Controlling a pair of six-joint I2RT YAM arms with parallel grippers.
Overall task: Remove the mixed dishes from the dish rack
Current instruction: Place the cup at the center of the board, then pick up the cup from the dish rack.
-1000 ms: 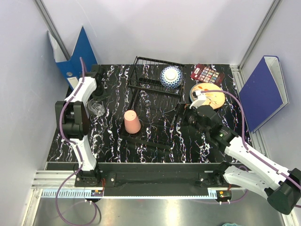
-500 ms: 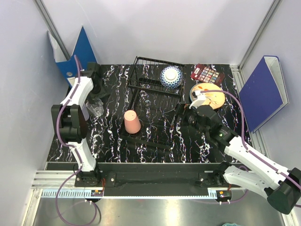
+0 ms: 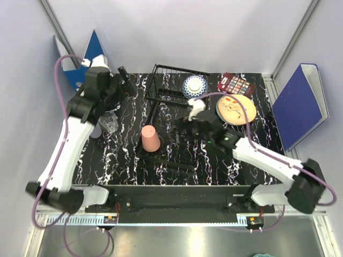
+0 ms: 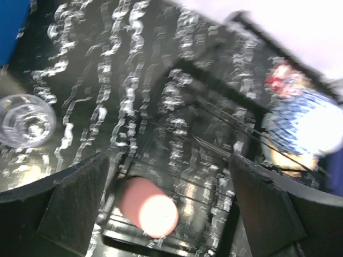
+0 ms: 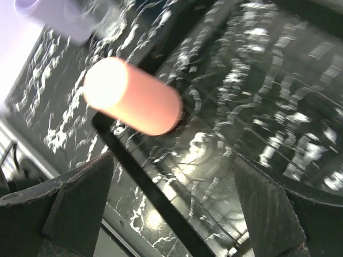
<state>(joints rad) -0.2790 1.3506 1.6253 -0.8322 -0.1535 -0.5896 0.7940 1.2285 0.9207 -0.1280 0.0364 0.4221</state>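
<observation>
Left gripper (image 3: pixel 125 83) quits the glass (image 3: pixel 110 122), right gripper (image 3: pixel 182 127) the plate (image 3: pixel 236 108) at right; both are wide open and empty, only the right nearing the rack's (image 3: pixel 166 80) pink cup (image 3: pixel 150 139)

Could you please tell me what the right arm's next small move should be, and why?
Probably ease the right gripper toward the salmon-pink cup until its open jaws straddle it. The cup stands upside down in the dish rack, just ahead of that gripper and untouched.
</observation>
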